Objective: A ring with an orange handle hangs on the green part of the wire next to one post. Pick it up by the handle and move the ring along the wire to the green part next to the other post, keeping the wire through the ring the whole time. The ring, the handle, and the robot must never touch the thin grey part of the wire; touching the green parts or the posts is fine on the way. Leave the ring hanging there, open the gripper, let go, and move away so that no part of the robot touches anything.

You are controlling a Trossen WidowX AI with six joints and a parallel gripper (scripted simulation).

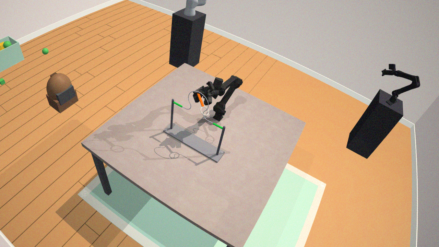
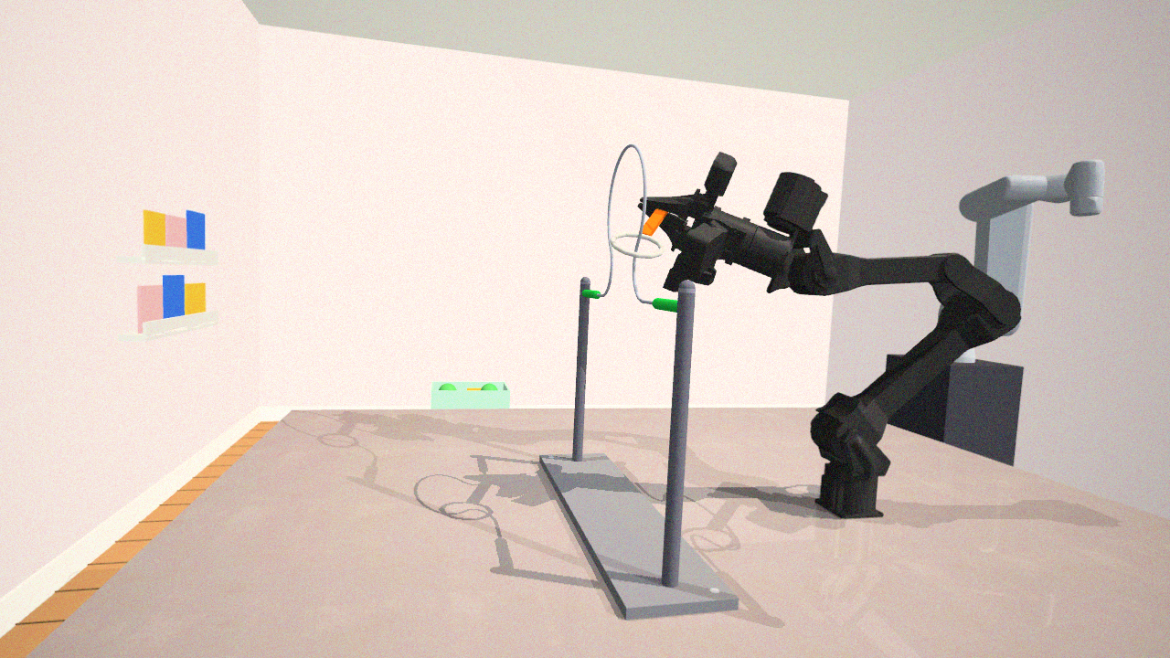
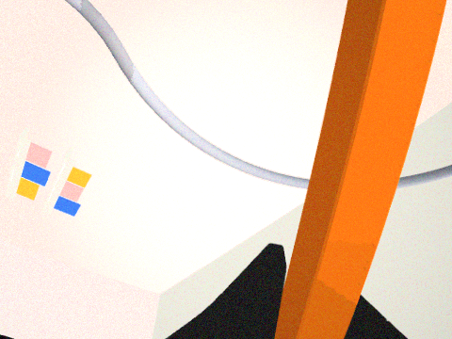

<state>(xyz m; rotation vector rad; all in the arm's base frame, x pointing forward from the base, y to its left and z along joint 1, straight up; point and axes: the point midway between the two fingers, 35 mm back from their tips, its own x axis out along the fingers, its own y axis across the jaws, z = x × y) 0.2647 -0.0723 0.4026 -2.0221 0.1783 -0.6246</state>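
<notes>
My gripper (image 1: 197, 96) (image 2: 664, 217) is shut on the orange handle (image 1: 199, 100) (image 2: 652, 221) (image 3: 358, 164). The white ring (image 1: 201, 111) (image 2: 614, 246) hangs from the handle, high above the stand. The thin grey wire (image 2: 625, 151) (image 3: 145, 90) loops up between the posts, and its descending side passes through the ring. The ring is a little above the green part (image 1: 217, 125) (image 2: 664, 305) by the near post (image 1: 221, 141) (image 2: 677, 441). The other green part (image 1: 178, 105) (image 2: 591, 291) is at the far post (image 1: 172, 113) (image 2: 581, 376). I cannot tell whether the ring touches the wire.
The posts stand on a grey base plate (image 1: 196, 144) (image 2: 605, 524) in the middle of the table (image 1: 153, 184). My arm's base (image 1: 218, 115) (image 2: 850, 491) stands just behind the stand. Black pedestals (image 1: 185, 36) (image 1: 372, 122) stand off the table.
</notes>
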